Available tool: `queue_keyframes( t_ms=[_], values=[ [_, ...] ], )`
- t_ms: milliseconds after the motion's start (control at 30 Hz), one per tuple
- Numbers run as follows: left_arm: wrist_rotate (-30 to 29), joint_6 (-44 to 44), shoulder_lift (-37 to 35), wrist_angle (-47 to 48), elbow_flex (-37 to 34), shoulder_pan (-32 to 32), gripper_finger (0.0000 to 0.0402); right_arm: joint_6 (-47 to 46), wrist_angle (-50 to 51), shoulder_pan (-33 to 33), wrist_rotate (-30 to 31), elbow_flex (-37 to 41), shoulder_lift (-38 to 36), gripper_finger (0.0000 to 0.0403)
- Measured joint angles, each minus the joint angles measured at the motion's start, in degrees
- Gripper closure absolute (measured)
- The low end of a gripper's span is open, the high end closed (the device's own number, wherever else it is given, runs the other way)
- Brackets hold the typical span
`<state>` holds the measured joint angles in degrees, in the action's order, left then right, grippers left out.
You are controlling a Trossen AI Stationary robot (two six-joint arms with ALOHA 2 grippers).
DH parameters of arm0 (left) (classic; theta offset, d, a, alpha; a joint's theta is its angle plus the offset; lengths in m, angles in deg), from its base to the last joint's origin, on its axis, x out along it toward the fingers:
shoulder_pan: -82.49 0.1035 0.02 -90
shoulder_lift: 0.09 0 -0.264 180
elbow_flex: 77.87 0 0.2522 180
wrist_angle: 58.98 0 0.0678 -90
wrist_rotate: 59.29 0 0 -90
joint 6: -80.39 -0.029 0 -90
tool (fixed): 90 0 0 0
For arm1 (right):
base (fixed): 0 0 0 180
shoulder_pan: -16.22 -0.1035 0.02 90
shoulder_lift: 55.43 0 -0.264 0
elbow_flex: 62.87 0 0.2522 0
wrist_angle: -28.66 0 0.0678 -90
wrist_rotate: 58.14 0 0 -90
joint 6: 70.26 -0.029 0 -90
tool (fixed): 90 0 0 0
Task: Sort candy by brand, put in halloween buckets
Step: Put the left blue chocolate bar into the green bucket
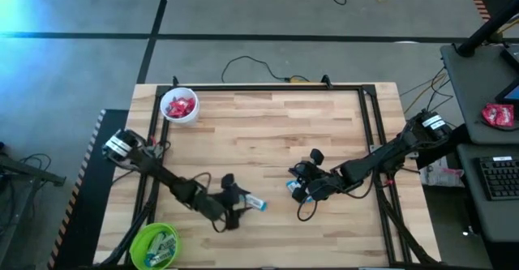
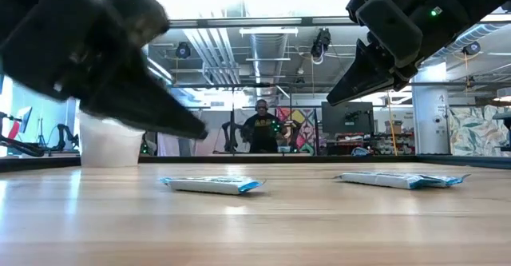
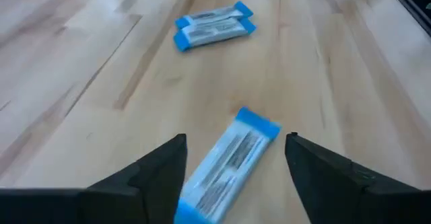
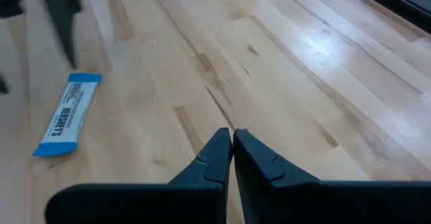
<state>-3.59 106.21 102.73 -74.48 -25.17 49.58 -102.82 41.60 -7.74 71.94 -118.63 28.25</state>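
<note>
L gripper [image 3: 232, 160] open astride blue candy [image 3: 229, 163]

Pale wood table [image 1: 276, 132] with light and darker plank streaks, framed by black rails. White bucket [image 1: 179, 106] filled with red candy [image 1: 178, 105] bearing white marks. Lime green bucket [image 1: 154, 245] showing light blue and white wrappers inside. Light blue and white candy bar [image 3: 225, 163] with dark print and solid blue ends; second pair [image 3: 214, 26] of the same colouring. Dark, near-black left gripper [image 3: 232, 160] and right gripper [image 4: 232, 140]. Grey floor [image 1: 81, 51] crossed by dark lines.
</note>
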Motion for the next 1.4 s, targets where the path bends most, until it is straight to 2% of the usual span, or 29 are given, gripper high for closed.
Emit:
queue_keyframes(
  t_ms=[67, 233, 533, 800, 1033, 1300, 1400],
  values=[
    [1.40, -1.41, -1.27, -4.36, -3.64, 0.52, 0.0149, 0.00, 0.04, 0.00, 0.01, 0.00, 0.00, 0.0390],
    [12.11, -6.96, -0.80, -7.61, -7.01, 4.58, 0.0111, 0.00, 0.00, 0.00, 0.02, 0.00, 0.00, 0.0390],
    [21.04, -13.82, 5.93, -14.32, -6.77, 9.73, 0.0106, 0.00, -0.02, 0.00, 0.00, 0.00, 0.00, 0.0390],
    [22.69, -17.74, 17.36, -29.85, -5.48, 9.44, 0.0135, 0.00, 0.01, 0.00, 0.01, 0.00, 0.00, 0.0390],
    [24.28, -20.06, 25.13, -45.50, -7.75, 9.50, 0.0189, 0.00, 0.02, 0.00, 0.01, 0.00, 0.00, 0.0390],
    [29.33, -24.89, 28.90, -53.24, -7.90, 9.59, 0.0233, 0.00, 0.02, 0.00, 0.01, 0.00, 0.00, 0.0390],
    [29.47, -25.48, 28.99, -53.94, -7.98, 9.55, 0.0247, 0.00, 0.02, 0.00, 0.01, 0.00, 0.00, 0.0390]
  ],
)
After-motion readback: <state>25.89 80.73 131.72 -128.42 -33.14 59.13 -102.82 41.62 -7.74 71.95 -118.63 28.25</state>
